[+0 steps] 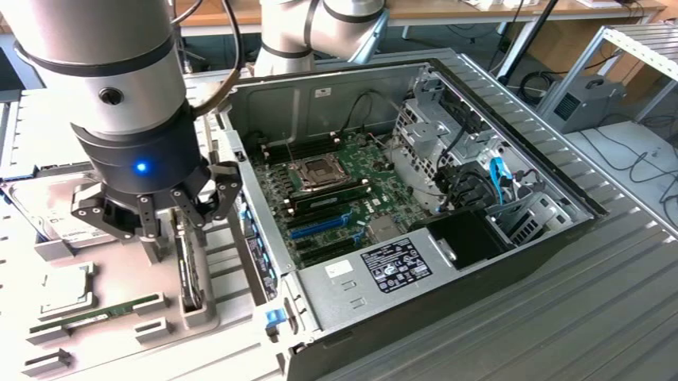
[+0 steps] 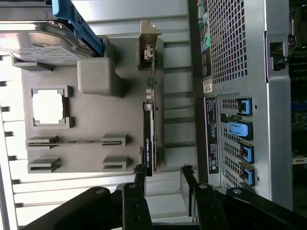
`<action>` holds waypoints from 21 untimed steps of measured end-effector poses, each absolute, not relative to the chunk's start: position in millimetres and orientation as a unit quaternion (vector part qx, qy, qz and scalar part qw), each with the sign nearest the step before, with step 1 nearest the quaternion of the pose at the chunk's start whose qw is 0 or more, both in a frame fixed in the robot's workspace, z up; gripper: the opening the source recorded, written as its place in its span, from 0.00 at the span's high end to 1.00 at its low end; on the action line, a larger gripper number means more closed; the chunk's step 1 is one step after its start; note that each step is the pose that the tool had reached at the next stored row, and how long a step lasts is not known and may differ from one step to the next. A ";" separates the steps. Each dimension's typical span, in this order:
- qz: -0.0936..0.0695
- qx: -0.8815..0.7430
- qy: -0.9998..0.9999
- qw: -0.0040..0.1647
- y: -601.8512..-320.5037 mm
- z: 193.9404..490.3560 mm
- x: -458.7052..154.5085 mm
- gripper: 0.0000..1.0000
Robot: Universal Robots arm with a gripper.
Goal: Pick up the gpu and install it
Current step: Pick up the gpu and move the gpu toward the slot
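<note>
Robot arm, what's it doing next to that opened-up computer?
The robot arm's gripper is open and hangs right over the gpu, a thin black card standing on edge in its slot on the grey parts tray. The fingers are not closed on the card, so it is not picked up yet. Beside the tray, the computer case lies open with its board showing, and the card is not in it.

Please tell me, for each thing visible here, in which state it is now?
Black robot hand: open, empty, close above the gpu.
Thin black gpu with green edge: standing on edge in the grey holder, not installed.
Metal computer case: lying on its side, open.
Slim green memory stick: resting in its holder slot.
Silver hard drive: standing on edge.
</note>
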State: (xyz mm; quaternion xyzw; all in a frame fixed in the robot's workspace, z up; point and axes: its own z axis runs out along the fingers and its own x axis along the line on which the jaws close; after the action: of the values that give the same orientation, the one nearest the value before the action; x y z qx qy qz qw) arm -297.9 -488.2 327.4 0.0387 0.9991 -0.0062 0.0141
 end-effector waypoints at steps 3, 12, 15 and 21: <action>-0.006 0.039 0.999 0.014 -487.7 326.8 -299.8 0.58; -0.006 0.039 0.999 0.014 -487.4 325.1 -304.8 0.58; -0.006 0.039 0.999 0.014 -487.4 324.4 -304.9 0.58; -0.006 0.039 0.999 0.014 -487.4 322.9 -305.0 0.58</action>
State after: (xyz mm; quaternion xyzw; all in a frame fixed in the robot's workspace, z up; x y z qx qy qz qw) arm -305.0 -487.4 322.9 0.0387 0.9991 -0.0062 0.0141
